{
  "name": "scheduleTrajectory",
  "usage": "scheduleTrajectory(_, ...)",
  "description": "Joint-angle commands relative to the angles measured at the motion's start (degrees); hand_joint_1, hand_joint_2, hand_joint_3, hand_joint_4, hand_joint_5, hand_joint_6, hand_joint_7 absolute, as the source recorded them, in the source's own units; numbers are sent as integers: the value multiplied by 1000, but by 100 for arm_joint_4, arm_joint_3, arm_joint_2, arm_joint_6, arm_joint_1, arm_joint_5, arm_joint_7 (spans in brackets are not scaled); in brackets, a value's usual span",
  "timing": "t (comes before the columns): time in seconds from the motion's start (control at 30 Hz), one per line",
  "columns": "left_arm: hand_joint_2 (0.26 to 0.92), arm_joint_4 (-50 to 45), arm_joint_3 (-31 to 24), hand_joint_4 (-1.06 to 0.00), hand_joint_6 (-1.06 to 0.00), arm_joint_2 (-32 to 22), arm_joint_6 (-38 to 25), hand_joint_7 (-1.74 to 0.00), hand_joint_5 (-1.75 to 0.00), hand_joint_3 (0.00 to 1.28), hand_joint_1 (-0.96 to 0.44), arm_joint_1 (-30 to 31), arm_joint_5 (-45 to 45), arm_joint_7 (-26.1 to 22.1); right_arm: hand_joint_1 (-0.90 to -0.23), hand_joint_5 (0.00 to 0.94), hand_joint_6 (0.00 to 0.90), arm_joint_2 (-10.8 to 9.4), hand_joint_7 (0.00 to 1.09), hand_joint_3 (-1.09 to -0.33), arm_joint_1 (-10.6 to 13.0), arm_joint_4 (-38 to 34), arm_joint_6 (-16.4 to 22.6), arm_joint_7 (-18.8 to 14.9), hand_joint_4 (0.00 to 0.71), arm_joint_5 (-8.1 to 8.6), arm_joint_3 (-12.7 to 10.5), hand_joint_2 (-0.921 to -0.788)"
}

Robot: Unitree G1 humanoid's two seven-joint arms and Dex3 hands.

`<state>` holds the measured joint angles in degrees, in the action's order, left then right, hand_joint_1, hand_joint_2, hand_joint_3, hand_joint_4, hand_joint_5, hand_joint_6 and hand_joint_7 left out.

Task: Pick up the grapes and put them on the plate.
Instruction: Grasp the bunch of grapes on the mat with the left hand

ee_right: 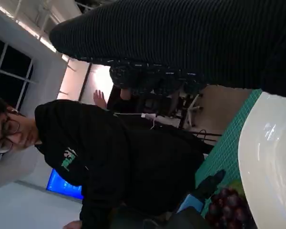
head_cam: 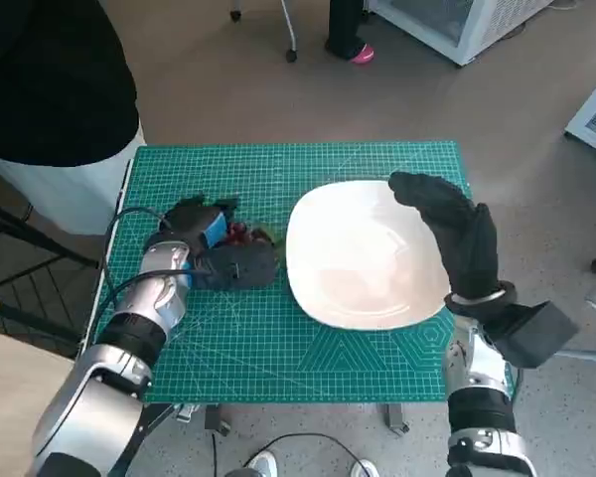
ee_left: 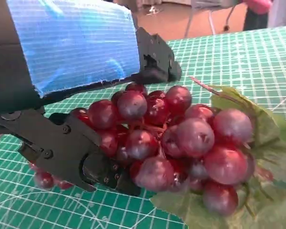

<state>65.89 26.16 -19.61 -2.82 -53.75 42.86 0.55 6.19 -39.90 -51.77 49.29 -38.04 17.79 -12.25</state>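
The bunch of dark red artificial grapes with green fabric leaves (ee_left: 181, 143) lies on the green gridded cutting mat (head_cam: 278, 348) covering the tabletop. My left robot hand (head_cam: 204, 238) has its black fingers (ee_left: 71, 148) closed around the bunch. Just beyond its fingertips sits the white rounded-square plate (head_cam: 363, 253). My right robot hand (head_cam: 452, 229), gloved, hovers over the plate's right edge, holding nothing.

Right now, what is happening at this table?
A humanoid robot is working on a green cutting mat. Its left hand grips a bunch of red grapes, which lies on the mat beside a white plate. The plate holds nothing yet. The gloved right hand hovers over the plate's edge, holding nothing. A person sits nearby.
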Motion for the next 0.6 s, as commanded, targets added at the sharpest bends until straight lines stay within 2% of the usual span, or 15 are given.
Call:
scheduleTrajectory(0.03,809,207,120,-788,-754,85,112,-93,-77,9,-41,25,-26,98,-511,0,474,7,5,-625,133,11,-60,44,390,-26,16,-921)
scheduleTrajectory(0.1,813,238,150,-819,-778,82,137,-100,-85,9,-36,17,-24,129,-511,0,474,9,5,-625,135,17,-64,41,390,-18,14,-921)
scheduleTrajectory(0.13,825,251,175,-816,-778,75,155,-189,-191,13,-31,18,-10,158,-511,0,475,12,5,-625,134,20,-68,35,390,-8,10,-921)
scheduleTrajectory(0.17,839,263,204,-802,-770,66,176,-310,-335,20,-26,21,10,196,-512,0,476,15,6,-625,132,24,-74,26,390,6,4,-921)
scheduleTrajectory(0.23,877,278,257,-728,-722,47,211,-670,-762,44,-14,29,40,271,-514,0,480,23,7,-624,126,24,-84,8,390,33,-10,-921)
scheduleTrajectory(0.3,900,288,293,-675,-689,32,230,-891,-1023,62,-7,29,42,321,-515,0,482,29,8,-624,119,15,-88,-2,390,49,-20,-921)
scheduleTrajectory(0.33,906,293,307,-658,-679,27,235,-958,-1099,67,-5,26,36,337,-516,0,482,31,8,-623,117,10,-88,-4,390,52,-23,-921)
scheduleTrajectory(0.43,916,310,340,-633,-665,20,247,-1060,-1209,76,-1,18,14,368,-517,0,483,34,9,-623,113,3,-86,-6,390,56,-26,-921)
scheduleTrajectory(0.6,920,332,348,-621,-654,25,231,-1107,-1250,82,0,4,-25,397,-518,0,483,41,9,-622,86,-26,-103,-28,390,85,-48,-921)
